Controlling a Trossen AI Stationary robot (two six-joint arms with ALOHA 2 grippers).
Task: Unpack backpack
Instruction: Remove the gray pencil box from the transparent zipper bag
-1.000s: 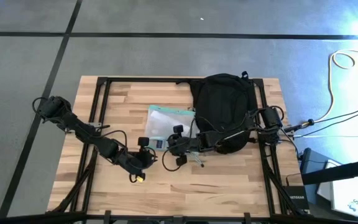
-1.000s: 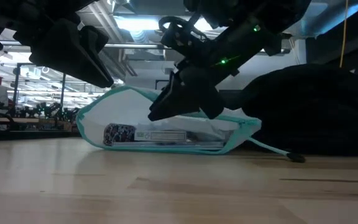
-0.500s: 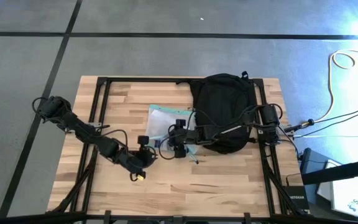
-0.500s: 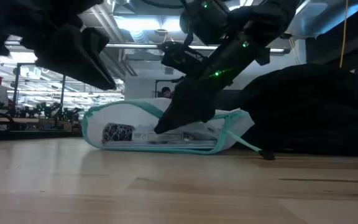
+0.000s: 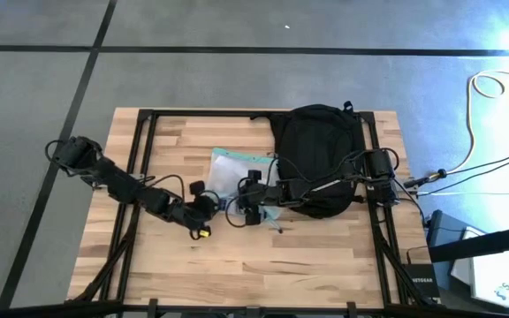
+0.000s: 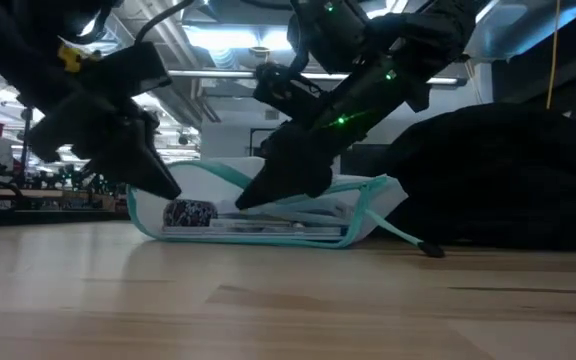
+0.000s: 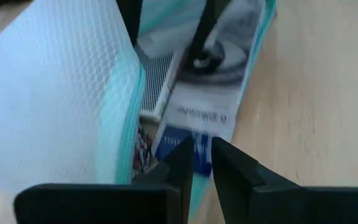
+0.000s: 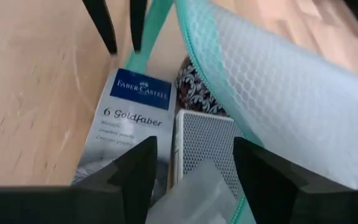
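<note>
Beside the black backpack (image 5: 318, 159) on the bench (image 5: 307, 265) lies a clear pouch (image 5: 237, 170). Right claw (image 5: 253, 205) gapes over its contents; left claw (image 5: 203, 209), pinched narrow, waits nearby.

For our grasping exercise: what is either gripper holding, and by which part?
Left gripper: nothing, shut beside the pouch. Right gripper: open at the pouch's mouth, no grip visible.
</note>
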